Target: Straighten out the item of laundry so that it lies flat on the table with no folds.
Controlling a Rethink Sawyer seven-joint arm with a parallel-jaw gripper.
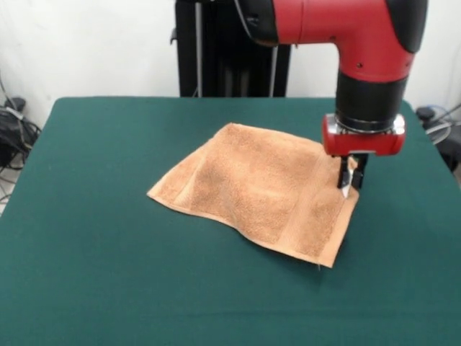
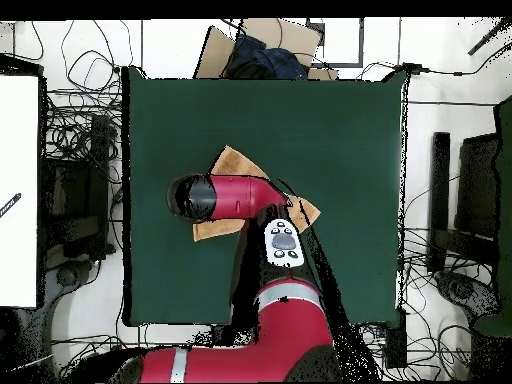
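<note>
Lying mostly spread near the middle of the table [image 1: 108, 238], the towel [image 1: 259, 191] shows me a raised fold along its 6 o'clock edge. At its 3 o'clock corner I see the gripper [image 1: 350, 180], fingers close together pinching the towel's edge.

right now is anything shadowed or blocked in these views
Front view: the end effector sits at the towel edge, and a faint shadow darkens the table beneath the towel's near corner. Overhead view: the arm hides most of the towel.
</note>
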